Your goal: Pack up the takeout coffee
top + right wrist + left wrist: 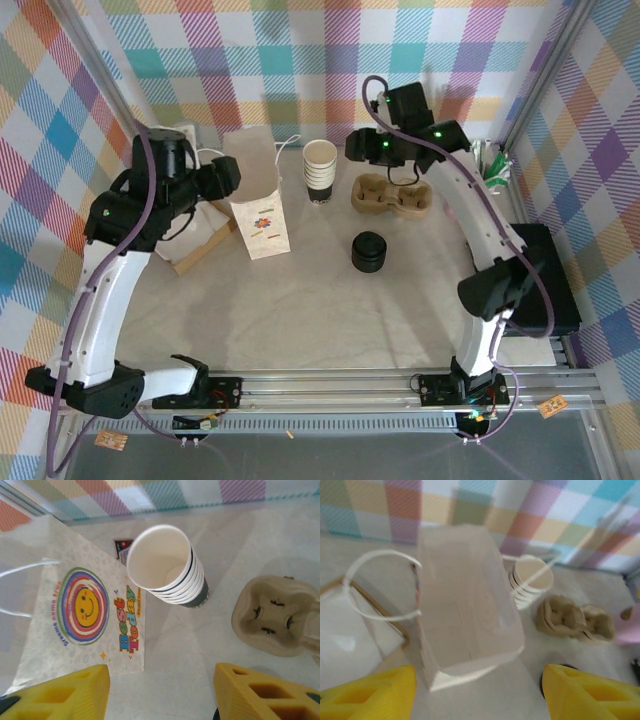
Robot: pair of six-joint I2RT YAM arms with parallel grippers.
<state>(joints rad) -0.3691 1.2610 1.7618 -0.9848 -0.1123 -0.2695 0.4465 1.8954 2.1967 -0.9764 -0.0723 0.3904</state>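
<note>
The left fingers [370, 695] are held well apart with nothing gripped. The bag [465, 605] is seen just ahead of them, upright but blurred, so contact cannot be judged. The right fingers [60, 695] are likewise spread and empty above the counter [200, 660], near the cups [167, 565] stacked beside the bag. The carrier [275, 617] is set to the cups' right. What seems a stack of lids [368, 252] is placed nearer the arms. Where the coffee stands cannot be told.
</note>
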